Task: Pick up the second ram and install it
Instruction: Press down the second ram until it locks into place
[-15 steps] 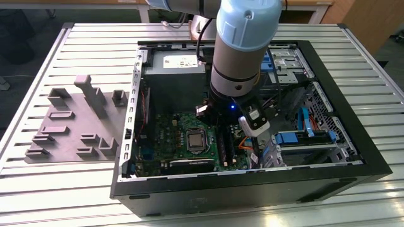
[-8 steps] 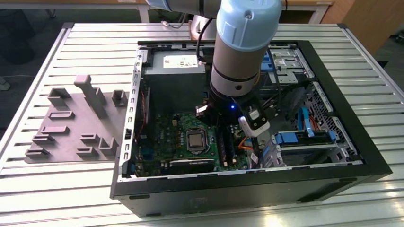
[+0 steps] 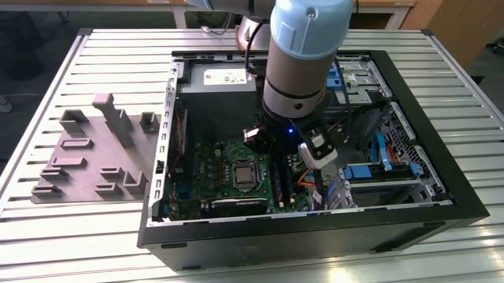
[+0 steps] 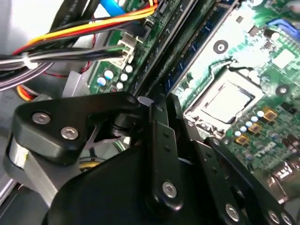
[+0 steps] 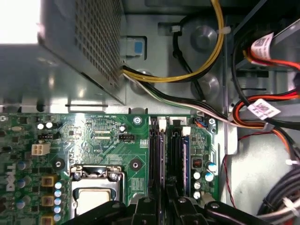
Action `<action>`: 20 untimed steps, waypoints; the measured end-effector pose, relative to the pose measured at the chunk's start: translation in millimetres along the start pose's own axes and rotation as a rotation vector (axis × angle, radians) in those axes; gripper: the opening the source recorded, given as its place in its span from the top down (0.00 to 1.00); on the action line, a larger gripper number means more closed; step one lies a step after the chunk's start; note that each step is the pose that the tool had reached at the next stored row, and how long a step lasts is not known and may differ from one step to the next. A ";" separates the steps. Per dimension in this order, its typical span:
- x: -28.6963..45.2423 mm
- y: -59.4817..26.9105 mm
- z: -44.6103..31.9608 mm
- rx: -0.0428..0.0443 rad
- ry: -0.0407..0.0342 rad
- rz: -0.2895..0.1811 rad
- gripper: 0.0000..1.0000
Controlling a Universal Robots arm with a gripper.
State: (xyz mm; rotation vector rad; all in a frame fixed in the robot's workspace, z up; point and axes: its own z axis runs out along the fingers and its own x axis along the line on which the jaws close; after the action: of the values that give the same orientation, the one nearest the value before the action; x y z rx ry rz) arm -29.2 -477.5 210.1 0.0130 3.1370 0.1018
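My gripper (image 3: 277, 154) reaches down inside the open computer case (image 3: 315, 233), over the black memory slots to the exterior view's right of the processor socket (image 3: 245, 175). In both wrist views the fingers stand close together, with the gripper (image 5: 165, 205) (image 4: 162, 101) part open over the second ram (image 5: 162, 159). The ram is a thin dark stick standing edge-on in a slot of the green motherboard (image 5: 108, 136). In the exterior view the ram (image 3: 281, 180) runs toward the case front, below the wrist. A bluish stick (image 5: 184, 154) sits one slot over.
A metal power supply (image 5: 79, 47) and its yellow and black cables (image 5: 187, 75) lie beyond the slots. Red, orange and black cable bundles (image 5: 262, 112) crowd one side. A drive cage with blue tabs (image 3: 370, 171) is at the exterior view's right. A grey ridged fixture plate (image 3: 87, 153) lies outside the case.
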 end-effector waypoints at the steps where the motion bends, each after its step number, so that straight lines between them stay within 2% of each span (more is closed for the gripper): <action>1: 0.0 0.2 -3.2 0.0000 0.0000 0.000 0.78; 4: 0.0 0.9 -13.2 0.0000 0.0002 0.000 0.78; 6: -0.1 1.1 -17.0 0.0002 0.0004 0.000 0.78; 10: -0.1 1.1 -17.0 -0.0001 0.0003 0.000 0.80; 11: -0.1 1.1 -17.1 -0.0001 0.0004 0.000 0.87; 13: -0.1 1.1 -17.1 0.0000 0.0004 0.000 0.87; 20: -0.3 0.3 -7.8 0.0008 0.0009 0.000 0.87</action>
State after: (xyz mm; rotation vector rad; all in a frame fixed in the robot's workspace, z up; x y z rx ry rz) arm -28.9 -477.7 217.9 0.0130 3.1379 0.1005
